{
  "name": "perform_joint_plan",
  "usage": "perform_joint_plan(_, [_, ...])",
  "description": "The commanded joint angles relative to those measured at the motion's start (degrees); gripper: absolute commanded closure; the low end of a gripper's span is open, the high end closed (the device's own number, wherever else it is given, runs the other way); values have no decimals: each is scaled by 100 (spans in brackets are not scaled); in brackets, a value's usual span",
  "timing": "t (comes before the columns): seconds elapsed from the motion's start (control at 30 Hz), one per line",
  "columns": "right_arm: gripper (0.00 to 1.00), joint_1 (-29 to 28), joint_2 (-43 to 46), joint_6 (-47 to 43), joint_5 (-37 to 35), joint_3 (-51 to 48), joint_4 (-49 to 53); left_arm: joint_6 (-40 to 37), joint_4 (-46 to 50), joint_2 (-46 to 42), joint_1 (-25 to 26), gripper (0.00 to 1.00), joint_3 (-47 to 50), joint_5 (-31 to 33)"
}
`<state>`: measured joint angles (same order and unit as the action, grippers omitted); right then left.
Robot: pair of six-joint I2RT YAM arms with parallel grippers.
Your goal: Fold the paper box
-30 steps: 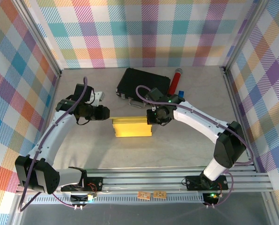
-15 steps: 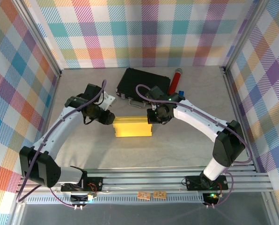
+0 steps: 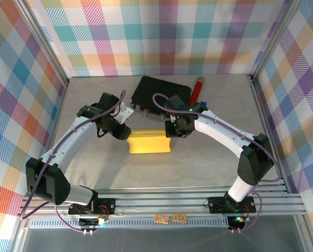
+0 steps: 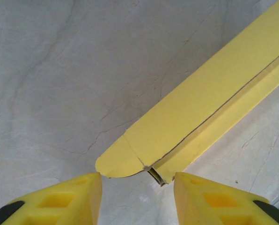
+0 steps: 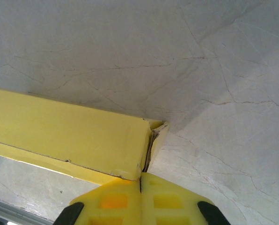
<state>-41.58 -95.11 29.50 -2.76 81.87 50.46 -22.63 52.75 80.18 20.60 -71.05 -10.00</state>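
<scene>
The paper box (image 3: 148,142) is bright yellow and stands in the middle of the table. My left gripper (image 3: 126,131) sits at its left end. In the left wrist view that gripper (image 4: 138,187) is open, and the box (image 4: 209,103) ends in a rounded flap (image 4: 116,161) just ahead of the gap, with nothing between the fingers. My right gripper (image 3: 170,131) sits at the box's right end. In the right wrist view it (image 5: 140,180) is shut, its tips pressed together against the corner of the box (image 5: 69,133), where a small end flap (image 5: 157,136) stands ajar.
A black hard case (image 3: 159,94) lies behind the box. A red cylinder (image 3: 197,90) rests by the case's right side. Plaid walls enclose the table on three sides, and an aluminium rail (image 3: 198,199) runs along the near edge.
My left gripper has swung right and a little nearer the front, to the box's left end, and its jaws have widened. The right gripper has stayed shut at the right end.
</scene>
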Motion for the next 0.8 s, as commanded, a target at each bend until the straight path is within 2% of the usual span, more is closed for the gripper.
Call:
perform_joint_plan(0.0, [100, 45, -166, -75, 3, 30, 360, -181, -33, -193, 58, 55, 140, -104])
perform_joint_plan(0.23, [100, 54, -180, -78, 18, -13, 351, -189, -239, 43, 59, 50, 39, 349])
perform_joint_plan(0.43, [100, 85, -188, -58, 30, 1, 344, -181, -292, 216, 58, 51, 16, -18])
perform_joint_plan(0.77, [100, 98, -204, -67, 47, 24, 338, -98, -439, 311, 58, 56, 61, -56])
